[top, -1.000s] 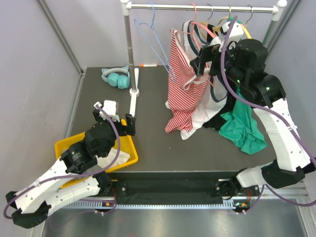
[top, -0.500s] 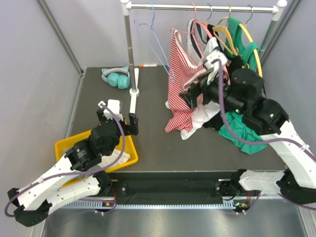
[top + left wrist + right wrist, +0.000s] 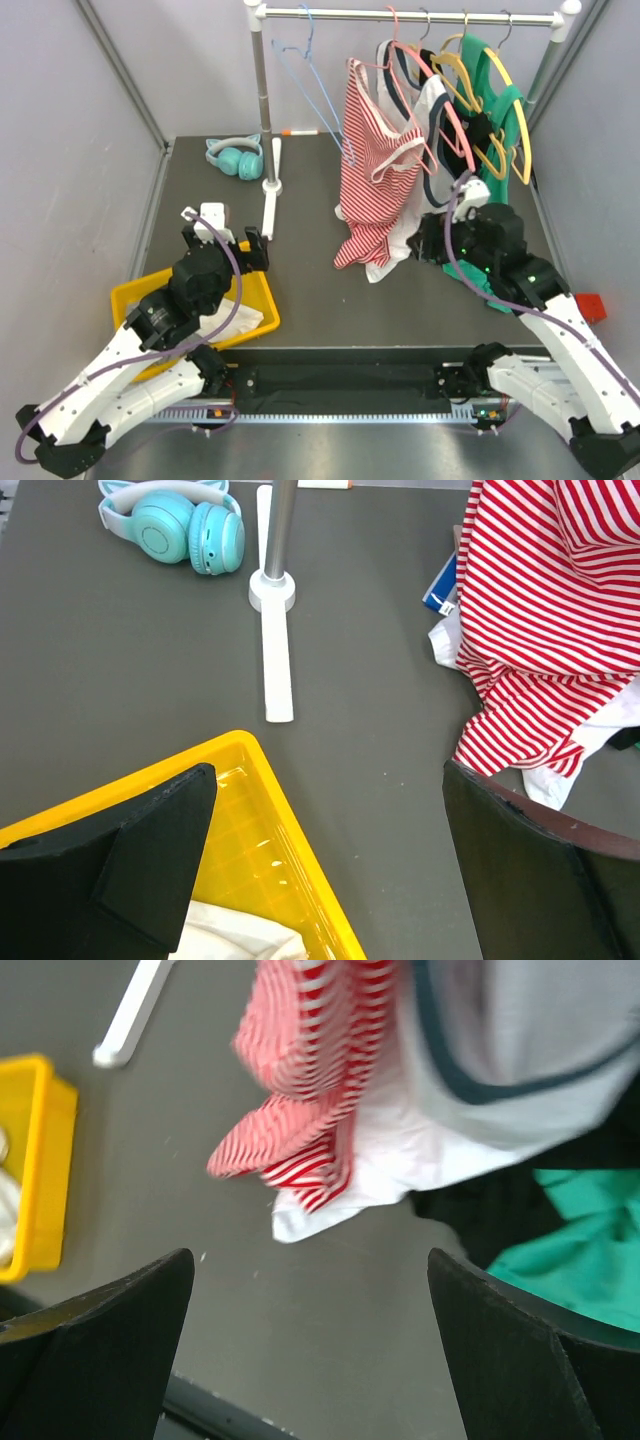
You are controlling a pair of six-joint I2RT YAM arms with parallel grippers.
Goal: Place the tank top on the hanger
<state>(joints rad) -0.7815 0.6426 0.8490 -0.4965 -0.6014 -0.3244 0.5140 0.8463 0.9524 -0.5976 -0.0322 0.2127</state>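
On rail (image 3: 340,14), hanger (image 3: 406,105) seen top cam only

Red-and-white striped tank top (image 3: 372,160) hanging off the thin salmon-pink hanger (image 3: 392,28), up-left of the right gripper (image 3: 428,240)

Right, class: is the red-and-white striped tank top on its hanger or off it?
On: the tank top hangs from the thin salmon hanger on the rail, its hem bunched on the table.

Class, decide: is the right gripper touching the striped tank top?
Apart. The right wrist view shows bare table between the open right gripper and the hem of the tank top.
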